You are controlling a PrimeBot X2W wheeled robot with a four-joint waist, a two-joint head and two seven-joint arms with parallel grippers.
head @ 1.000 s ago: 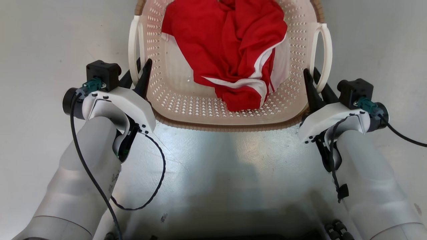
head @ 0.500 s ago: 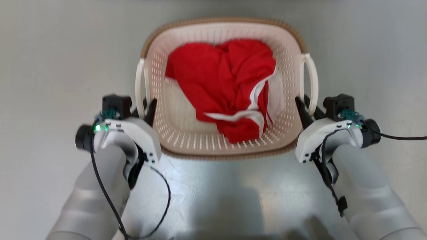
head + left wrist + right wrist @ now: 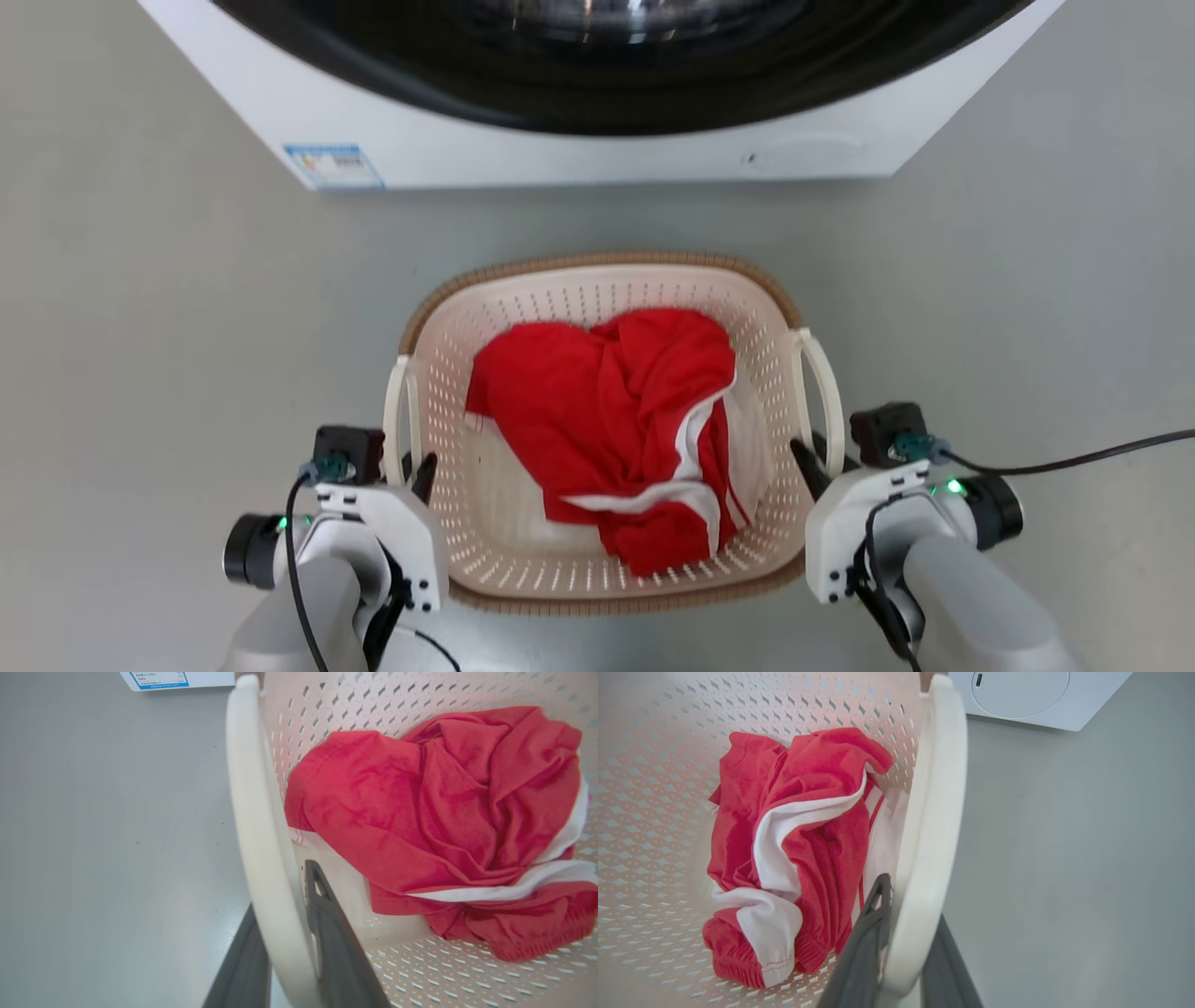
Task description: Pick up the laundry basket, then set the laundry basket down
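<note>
The laundry basket (image 3: 607,259) sits centred between the two arms, in front of a washing machine (image 3: 597,154) at the far side, with a crumpled red and white garment (image 3: 597,411) lying inside it. Compared with a second ago, the basket takes up much less of the head view and lies lower in it, and the machine has come into sight. The whole picture has shifted, so this is the camera rising and tilting, not the basket sliding. The hold on the basket has not changed. The left pincer (image 3: 416,463) pinches the left loop handle (image 3: 261,858), one dark finger (image 3: 336,947) inside the loop against the wall and the other outside. The right pincer (image 3: 810,455) pinches the right loop handle (image 3: 927,835) the same way. In both wrist views the grey floor (image 3: 140,327) shows beyond the handles, apparently well below them. That suggests the basket is off the floor and the pick-up is done, though the base is hidden. What remains is lowering it evenly, since a tilt could spill the garment
</note>
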